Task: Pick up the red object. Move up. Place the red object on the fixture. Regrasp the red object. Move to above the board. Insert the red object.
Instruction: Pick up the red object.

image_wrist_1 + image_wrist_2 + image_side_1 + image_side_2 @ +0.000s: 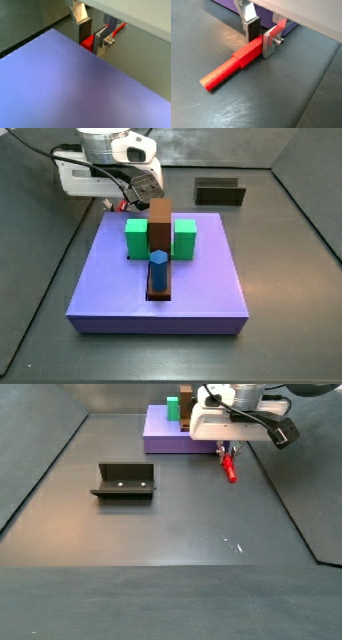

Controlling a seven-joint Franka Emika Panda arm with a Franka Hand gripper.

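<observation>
The red object [224, 72] is a slim peg lying flat on the dark floor beside the board [120, 278], a purple slab. My gripper [261, 46] is down at floor level with its fingers [271, 42] on either side of the peg's thicker square end and shut on it. In a side view the gripper [227, 452] stands over the peg [230, 472] just in front of the board's edge [160, 436]. The fixture [123, 481] sits apart on the floor, also seen as the dark fixture [219, 192] beyond the board.
On the board stand two green blocks [136, 238] flanking a long brown bar [159, 228], with a blue peg [158, 268] set in the bar's slot. The purple edge [60, 85] lies close beside the gripper [91, 45]. Dark walls surround the floor.
</observation>
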